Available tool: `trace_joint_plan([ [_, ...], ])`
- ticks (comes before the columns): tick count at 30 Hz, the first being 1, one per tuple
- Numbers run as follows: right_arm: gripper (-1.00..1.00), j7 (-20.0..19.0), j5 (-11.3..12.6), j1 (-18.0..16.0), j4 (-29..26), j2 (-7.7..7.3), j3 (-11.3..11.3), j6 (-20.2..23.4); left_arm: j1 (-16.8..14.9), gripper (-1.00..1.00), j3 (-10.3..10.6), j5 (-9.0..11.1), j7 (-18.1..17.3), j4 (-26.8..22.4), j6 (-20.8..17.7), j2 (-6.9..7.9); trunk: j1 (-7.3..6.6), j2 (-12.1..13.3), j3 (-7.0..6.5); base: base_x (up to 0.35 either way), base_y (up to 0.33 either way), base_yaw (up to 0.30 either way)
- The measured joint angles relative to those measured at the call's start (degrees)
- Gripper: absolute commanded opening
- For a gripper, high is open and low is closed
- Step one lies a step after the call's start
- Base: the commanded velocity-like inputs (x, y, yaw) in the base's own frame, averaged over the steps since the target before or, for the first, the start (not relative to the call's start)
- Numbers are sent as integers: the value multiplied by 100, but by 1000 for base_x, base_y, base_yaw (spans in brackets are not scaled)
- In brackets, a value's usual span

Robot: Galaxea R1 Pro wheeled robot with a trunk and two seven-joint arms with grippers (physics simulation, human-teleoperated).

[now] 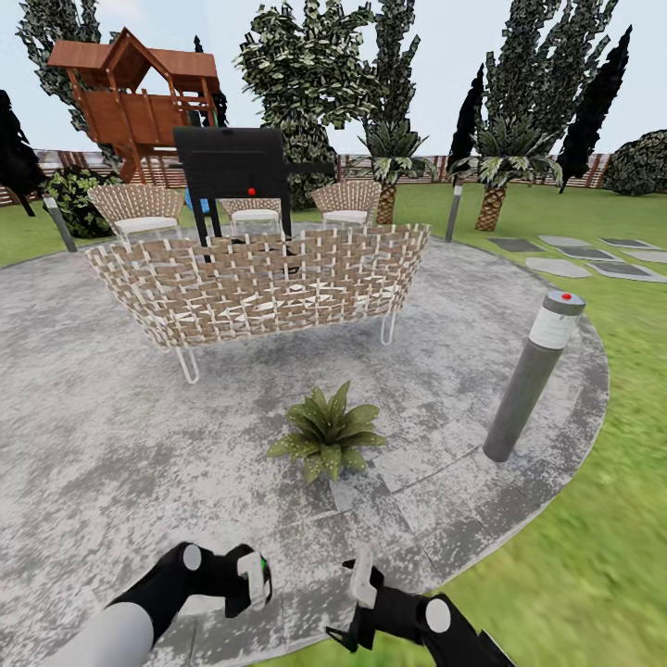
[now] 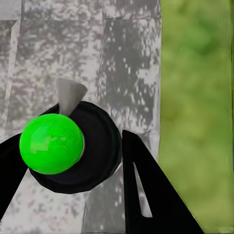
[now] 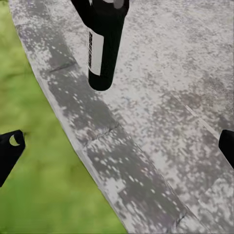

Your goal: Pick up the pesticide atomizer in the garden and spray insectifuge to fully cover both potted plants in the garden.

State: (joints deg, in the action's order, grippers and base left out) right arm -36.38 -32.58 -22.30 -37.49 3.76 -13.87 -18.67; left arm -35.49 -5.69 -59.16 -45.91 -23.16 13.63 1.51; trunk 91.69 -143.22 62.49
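Observation:
My left gripper is shut on the pesticide atomizer, a black bottle with a white label. In the left wrist view its bright green cap and grey nozzle cone sit between the black fingers of the left gripper. In the right wrist view the atomizer hangs above the patio edge. One potted plant, a low green rosette, stands on the round grey patio just ahead of both grippers. My right gripper is open and holds nothing.
A wicker sofa stands behind the plant, with a black grill and wicker chairs beyond. A grey bollard light rises at the patio's right edge. Lawn lies to the right, with stepping stones farther off.

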Motion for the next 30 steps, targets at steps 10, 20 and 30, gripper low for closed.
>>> trace_joint_plan([
  [10,-100,-307,37,-1,-215,27,-1,2,3,-100,433,-11,2,19,73,-9,0,0,0,0,0,0],
  [20,-100,-317,29,-1,-405,18,-1,2,34,-100,845,-17,-45,84,523,-62,0,0,0,0,0,0],
  [30,-100,-318,28,-1,-424,10,0,3,35,-100,1031,20,-55,83,518,-408,0,0,0,0,0,0],
])
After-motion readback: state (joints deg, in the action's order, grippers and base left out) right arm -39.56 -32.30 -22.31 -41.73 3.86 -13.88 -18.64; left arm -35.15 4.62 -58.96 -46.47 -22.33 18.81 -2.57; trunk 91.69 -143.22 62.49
